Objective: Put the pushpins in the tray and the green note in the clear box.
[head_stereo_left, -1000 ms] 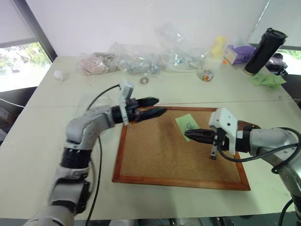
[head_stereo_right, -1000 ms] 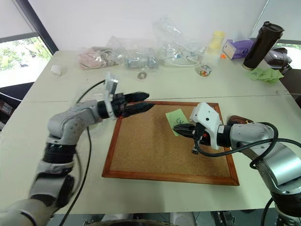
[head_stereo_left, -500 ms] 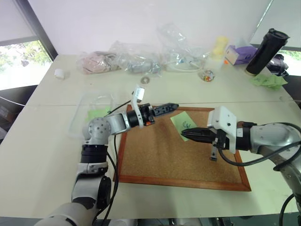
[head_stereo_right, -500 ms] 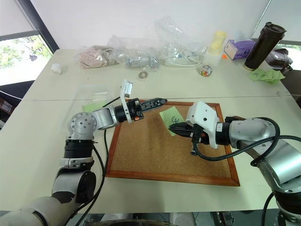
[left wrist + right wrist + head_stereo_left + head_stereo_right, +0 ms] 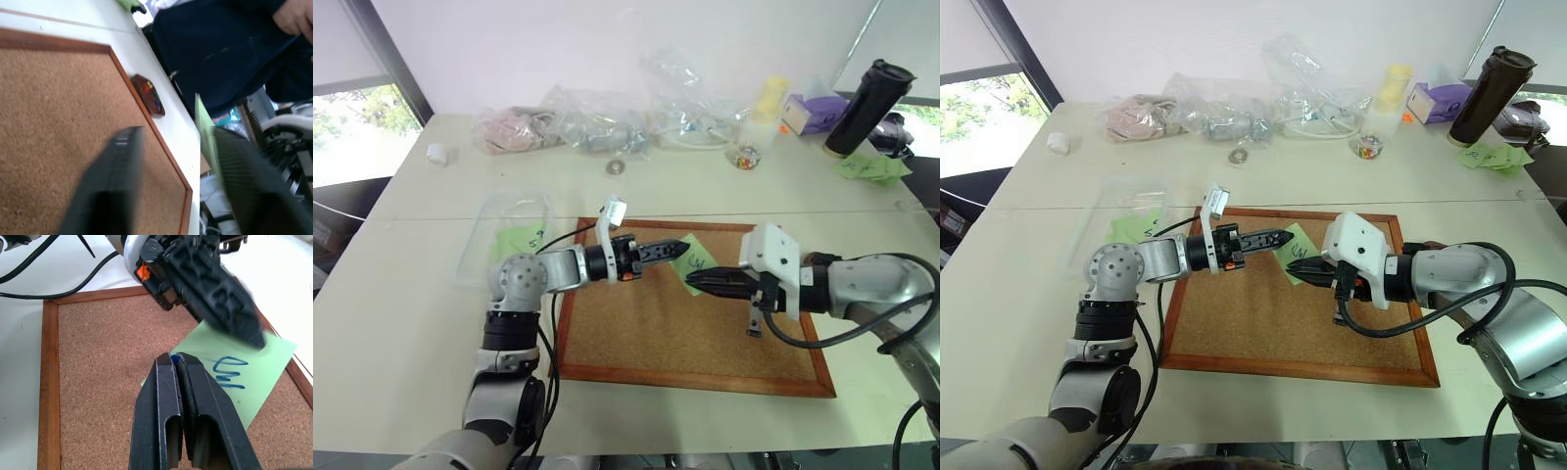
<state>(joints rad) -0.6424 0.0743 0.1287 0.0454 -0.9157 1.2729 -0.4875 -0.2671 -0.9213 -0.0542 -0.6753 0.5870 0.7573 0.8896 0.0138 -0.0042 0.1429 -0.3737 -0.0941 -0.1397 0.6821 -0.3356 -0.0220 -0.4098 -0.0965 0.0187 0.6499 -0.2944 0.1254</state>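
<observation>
Two tools are at work over one wood-framed cork board [image 5: 656, 333] on the pale worktop [image 5: 401, 304]. Between them is one green note [image 5: 697, 260]: a small light-green rectangle with a blue scribble on its face. It is lifted clear of the cork and tilted, set cornerwise to the board's frame, with its long axis running from its far-left corner to its near-right one.

The right tool [image 5: 693, 281] has its fingers pressed together on the note's near edge, with a tiny blue speck at their tips. The left tool [image 5: 674, 248] reaches in level from the left. Its fingers are still a little apart, and the note stands edge-on against one of them.

One clear box [image 5: 480, 245] lies on the worktop left of the board, with a green paper [image 5: 517, 238] inside. One dark reddish tray [image 5: 139, 81] sits just off the board's right edge. It holds a few pushpins [image 5: 150, 93], red, yellow and blue, too small to count.
</observation>
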